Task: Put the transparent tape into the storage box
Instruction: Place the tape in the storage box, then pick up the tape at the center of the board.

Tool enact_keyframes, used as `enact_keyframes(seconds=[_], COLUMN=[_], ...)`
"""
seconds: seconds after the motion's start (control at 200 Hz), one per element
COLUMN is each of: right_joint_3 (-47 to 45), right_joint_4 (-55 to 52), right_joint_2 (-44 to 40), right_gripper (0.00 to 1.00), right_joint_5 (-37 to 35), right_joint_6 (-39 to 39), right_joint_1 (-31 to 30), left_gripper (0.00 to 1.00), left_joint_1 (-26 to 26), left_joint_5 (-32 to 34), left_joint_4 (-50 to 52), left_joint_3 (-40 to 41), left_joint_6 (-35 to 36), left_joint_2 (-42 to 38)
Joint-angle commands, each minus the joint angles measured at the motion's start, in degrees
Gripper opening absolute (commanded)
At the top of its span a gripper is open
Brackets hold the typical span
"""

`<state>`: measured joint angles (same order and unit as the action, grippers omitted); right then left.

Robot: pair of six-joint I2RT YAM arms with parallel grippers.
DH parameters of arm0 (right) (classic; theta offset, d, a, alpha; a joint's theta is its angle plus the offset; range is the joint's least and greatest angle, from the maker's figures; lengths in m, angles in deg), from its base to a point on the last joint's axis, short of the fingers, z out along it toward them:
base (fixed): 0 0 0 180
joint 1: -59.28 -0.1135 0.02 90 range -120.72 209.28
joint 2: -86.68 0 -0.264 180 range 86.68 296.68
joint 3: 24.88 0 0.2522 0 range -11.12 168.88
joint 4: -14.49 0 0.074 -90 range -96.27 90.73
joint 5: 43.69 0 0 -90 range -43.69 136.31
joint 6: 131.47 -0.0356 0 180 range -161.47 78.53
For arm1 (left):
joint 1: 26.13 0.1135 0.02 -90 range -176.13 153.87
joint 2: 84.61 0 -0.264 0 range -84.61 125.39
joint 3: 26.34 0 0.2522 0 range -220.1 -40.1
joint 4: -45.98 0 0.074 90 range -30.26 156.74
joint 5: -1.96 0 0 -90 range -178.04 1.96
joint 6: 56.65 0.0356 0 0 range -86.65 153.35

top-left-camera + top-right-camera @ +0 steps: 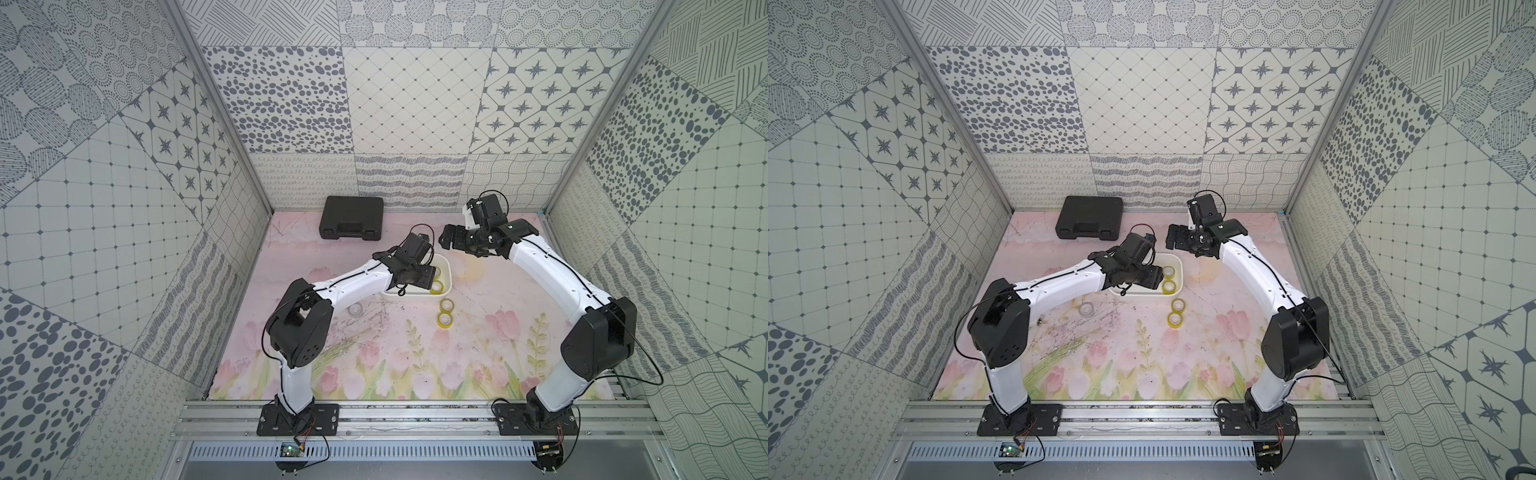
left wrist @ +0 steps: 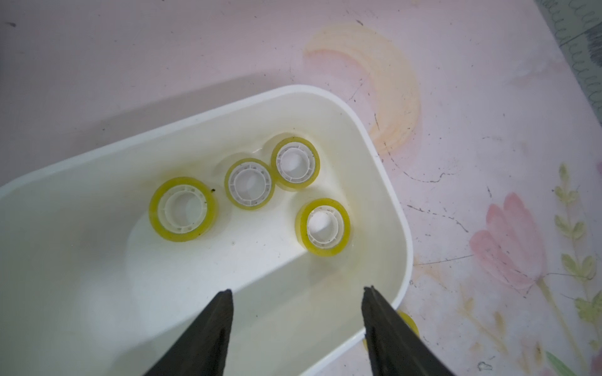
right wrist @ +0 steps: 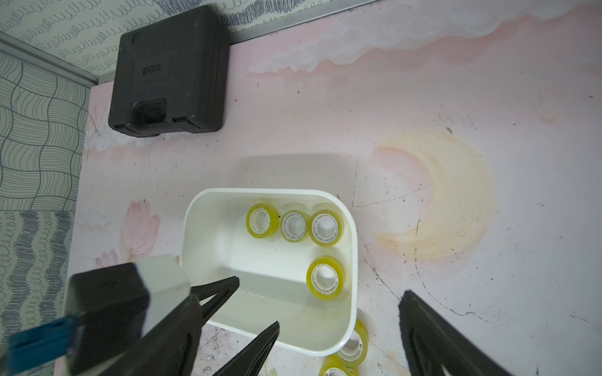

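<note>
L gripper (image 2: 298,293) over storage box (image 2: 365,153), jaws apart, empty: prob. release pose, 4 tape rolls (image 2: 183,210) inside. R gripper (image 3: 340,307) wide open; loose rolls (image 1: 447,304) at 5 o'clock.

Left tool (image 1: 1148,277) over storage box (image 1: 1182,274); two tape rolls (image 1: 1178,305) (yellowish) just outside.

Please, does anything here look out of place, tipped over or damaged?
Nothing looks damaged or spilled. Only three tape rolls lie outside the storage box: two yellowish rolls beside its near corner, and one greyish roll alone by the left arm.
</note>
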<state>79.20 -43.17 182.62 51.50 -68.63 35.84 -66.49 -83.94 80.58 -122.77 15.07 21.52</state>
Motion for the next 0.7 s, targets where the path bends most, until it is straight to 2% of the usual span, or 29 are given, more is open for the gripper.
enact_keyframes(seconds=[0.0,0.145,0.32,0.38,0.485,0.515,0.695], right_joint_3=[2.46,1.87,-6.32,-9.25,-14.19,-15.87,-24.53], right_joint_4=[0.86,-0.38,-0.45,-0.56,-1.04,-1.10,0.05], right_joint_2=[1.54,2.86,-0.40,-1.39,-3.34,-4.11,-7.47], right_gripper=[0.97,0.97,0.97,0.97,0.97,0.97,0.97], right_joint_5=[2.49,2.03,-0.92,-1.44,-2.52,-2.70,-3.04], right_joint_6=[2.15,3.12,1.52,0.91,-0.14,-0.55,-2.89], right_joint_1=[-1.28,-2.74,-2.66,-2.66,-2.83,-2.81,-3.26], left_gripper=[0.72,0.78,0.84,0.90,0.92,0.99,0.99], left_joint_1=[-0.06,0.55,0.83,0.89,1.01,1.02,1.76], left_joint_5=[7.65,9.61,10.23,10.53,11.36,11.67,12.41], left_joint_4=[-1.06,-0.10,1.85,1.74,2.34,2.60,3.00], left_joint_3=[4.48,8.41,11.63,13.13,14.52,14.79,16.73], left_joint_6=[-0.12,-2.20,-4.92,-5.53,-6.15,-6.24,-6.90], left_joint_2=[-8.06,-13.34,-16.52,-17.99,-20.10,-20.53,-23.08])
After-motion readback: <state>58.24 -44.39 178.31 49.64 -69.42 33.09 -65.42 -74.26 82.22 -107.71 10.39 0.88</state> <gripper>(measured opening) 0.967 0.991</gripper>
